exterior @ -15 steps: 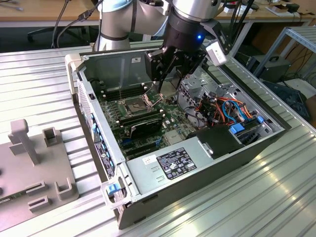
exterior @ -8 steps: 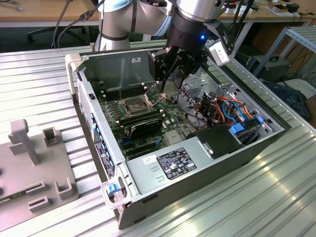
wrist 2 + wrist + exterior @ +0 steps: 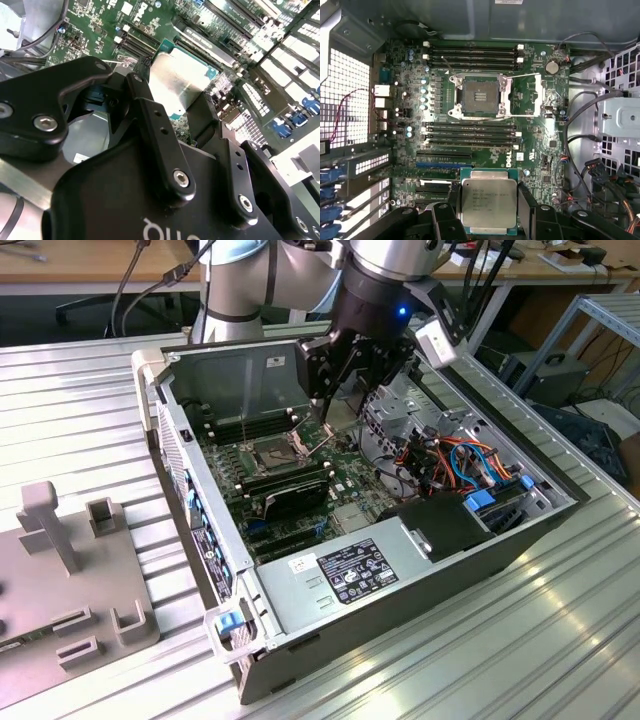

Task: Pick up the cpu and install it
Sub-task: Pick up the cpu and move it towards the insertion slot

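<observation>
The cpu (image 3: 488, 200) is a thin square chip with a silvery face and a green rim. It sits between the two black fingers (image 3: 525, 200) of my gripper (image 3: 488, 192), which is shut on it. The second wrist view shows the cpu (image 3: 181, 80) held in the gripper (image 3: 172, 100) above the green motherboard (image 3: 100, 20). In the exterior view the gripper (image 3: 338, 422) hangs inside the open computer case (image 3: 400, 570), a little to the exterior view's right of the motherboard socket (image 3: 272, 452). The socket (image 3: 480, 96) is dark and square, and its metal frame is swung open.
Memory slots (image 3: 470, 54) run along both sides of the socket. Bundled cables (image 3: 450, 462) and a drive cage (image 3: 620, 117) fill the case at the exterior view's right. A power supply (image 3: 350, 575) lies at the case's near end. Grey fixture blocks (image 3: 60, 580) stand on the ribbed table.
</observation>
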`<state>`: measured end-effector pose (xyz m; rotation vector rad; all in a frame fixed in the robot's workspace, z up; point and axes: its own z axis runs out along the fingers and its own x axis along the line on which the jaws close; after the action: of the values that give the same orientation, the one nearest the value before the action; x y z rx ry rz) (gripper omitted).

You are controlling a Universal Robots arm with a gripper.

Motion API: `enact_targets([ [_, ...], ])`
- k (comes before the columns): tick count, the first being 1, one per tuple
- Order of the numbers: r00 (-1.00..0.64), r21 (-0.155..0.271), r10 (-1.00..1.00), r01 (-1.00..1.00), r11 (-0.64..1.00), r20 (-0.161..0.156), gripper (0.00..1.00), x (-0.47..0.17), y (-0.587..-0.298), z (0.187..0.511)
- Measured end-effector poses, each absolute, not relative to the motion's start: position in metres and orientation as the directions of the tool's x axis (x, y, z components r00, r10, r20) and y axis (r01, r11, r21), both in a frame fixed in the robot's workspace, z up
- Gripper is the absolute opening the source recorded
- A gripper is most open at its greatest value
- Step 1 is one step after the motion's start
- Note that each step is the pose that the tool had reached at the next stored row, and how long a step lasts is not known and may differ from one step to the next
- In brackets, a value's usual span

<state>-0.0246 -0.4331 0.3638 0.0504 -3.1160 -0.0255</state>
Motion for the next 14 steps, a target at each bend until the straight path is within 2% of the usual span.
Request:
enact_targets([
  [14,-0.999,0.019,-0.033,-0.032,0.999,0.025,0.55,-0.025,-0.420,0.361],
])
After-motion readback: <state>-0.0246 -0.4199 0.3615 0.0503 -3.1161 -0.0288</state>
